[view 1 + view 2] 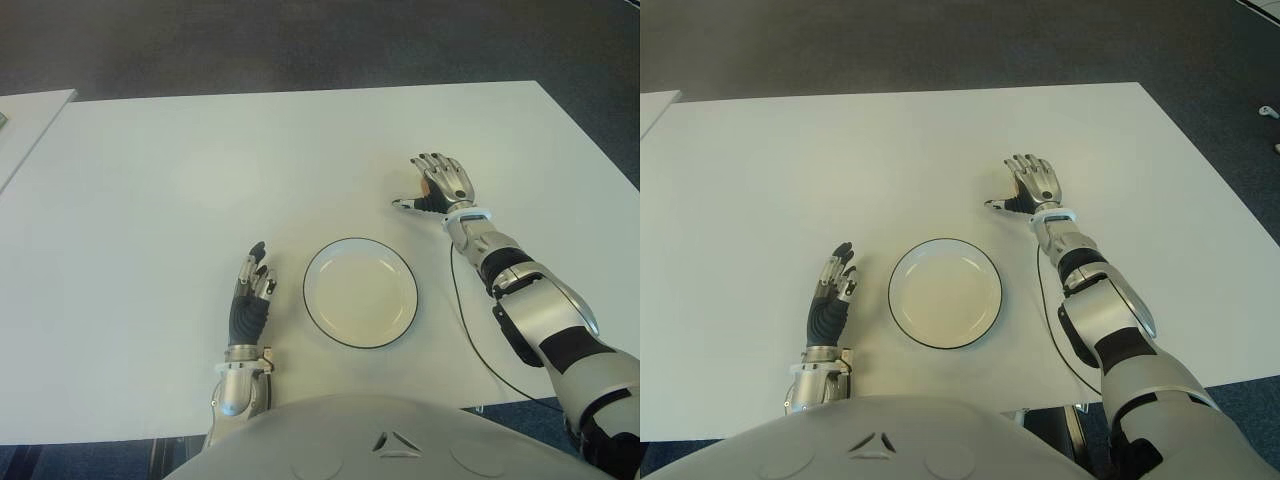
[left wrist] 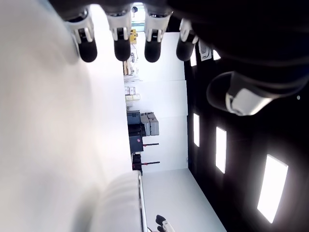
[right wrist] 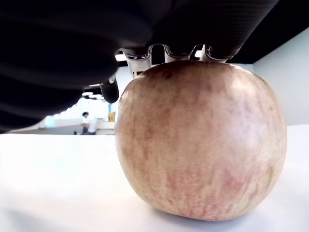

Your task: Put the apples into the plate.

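A reddish-yellow apple stands on the white table, seen close up in the right wrist view. My right hand is held open and almost level at it, beyond and to the right of the plate. Its fingers stretch past the apple's top, and the thumb stays apart from its side. In the eye views the hand hides nearly all of the apple. The white plate with a dark rim lies empty near the table's front edge. My left hand shows just left of the plate, fingers straight and holding nothing.
A thin black cable runs over the table beside my right forearm. Another white table stands at the far left. Dark carpet lies beyond the table's far edge.
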You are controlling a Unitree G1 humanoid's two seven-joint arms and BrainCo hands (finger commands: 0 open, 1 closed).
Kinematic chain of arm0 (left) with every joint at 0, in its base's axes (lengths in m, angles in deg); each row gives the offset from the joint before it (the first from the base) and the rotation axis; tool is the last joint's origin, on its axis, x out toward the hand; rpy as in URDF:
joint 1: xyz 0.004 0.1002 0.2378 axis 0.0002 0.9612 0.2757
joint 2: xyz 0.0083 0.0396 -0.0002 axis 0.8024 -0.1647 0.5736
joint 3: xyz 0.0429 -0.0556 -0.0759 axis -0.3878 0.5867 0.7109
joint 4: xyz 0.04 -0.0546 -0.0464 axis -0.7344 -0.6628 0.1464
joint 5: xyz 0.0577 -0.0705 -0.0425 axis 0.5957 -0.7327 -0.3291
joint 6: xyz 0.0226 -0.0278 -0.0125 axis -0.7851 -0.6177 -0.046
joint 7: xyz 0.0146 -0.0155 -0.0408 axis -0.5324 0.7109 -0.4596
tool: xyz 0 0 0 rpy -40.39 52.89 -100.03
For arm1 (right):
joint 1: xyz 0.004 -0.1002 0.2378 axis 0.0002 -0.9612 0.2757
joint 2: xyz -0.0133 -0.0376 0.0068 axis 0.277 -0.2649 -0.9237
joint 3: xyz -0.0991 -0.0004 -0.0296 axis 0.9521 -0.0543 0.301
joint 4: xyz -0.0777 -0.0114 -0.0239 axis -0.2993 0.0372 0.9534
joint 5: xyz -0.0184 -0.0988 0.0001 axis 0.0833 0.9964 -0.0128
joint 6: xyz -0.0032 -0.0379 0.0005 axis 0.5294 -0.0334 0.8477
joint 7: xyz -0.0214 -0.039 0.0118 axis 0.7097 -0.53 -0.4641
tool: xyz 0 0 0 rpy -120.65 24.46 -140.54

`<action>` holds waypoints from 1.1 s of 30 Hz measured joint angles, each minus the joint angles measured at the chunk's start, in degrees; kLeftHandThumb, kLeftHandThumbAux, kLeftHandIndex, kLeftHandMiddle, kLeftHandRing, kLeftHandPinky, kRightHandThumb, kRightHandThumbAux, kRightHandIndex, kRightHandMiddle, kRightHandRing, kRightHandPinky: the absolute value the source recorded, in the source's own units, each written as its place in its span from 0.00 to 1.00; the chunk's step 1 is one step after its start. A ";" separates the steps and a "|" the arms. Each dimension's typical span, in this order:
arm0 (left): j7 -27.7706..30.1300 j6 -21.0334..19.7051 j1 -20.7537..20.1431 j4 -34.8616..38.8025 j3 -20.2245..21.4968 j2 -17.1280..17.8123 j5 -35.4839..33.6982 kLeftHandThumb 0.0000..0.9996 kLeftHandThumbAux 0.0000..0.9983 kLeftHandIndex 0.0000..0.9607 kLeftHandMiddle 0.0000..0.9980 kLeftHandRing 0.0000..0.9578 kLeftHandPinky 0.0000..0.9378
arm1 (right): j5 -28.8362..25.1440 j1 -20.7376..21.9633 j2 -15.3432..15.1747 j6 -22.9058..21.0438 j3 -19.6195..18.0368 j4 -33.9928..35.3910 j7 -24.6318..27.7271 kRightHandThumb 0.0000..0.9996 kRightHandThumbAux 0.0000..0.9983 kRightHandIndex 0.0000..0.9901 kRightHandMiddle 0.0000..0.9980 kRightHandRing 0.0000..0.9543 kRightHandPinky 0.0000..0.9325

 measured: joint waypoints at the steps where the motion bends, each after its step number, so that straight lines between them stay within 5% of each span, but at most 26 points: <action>1: 0.19 -0.01 0.00 0.01 0.00 0.03 -0.04 0.04 0.39 0.00 0.00 0.00 0.00 | -0.15 0.03 -0.01 -0.14 0.01 -0.06 0.14 0.32 0.32 0.00 0.00 0.00 0.00; 33: 0.50 -0.84 1.34 1.19 0.25 0.34 -0.41 0.04 0.39 0.00 0.00 0.00 0.01 | -4.13 1.07 -1.78 -1.34 0.62 -2.03 3.27 0.31 0.41 0.00 0.00 0.00 0.00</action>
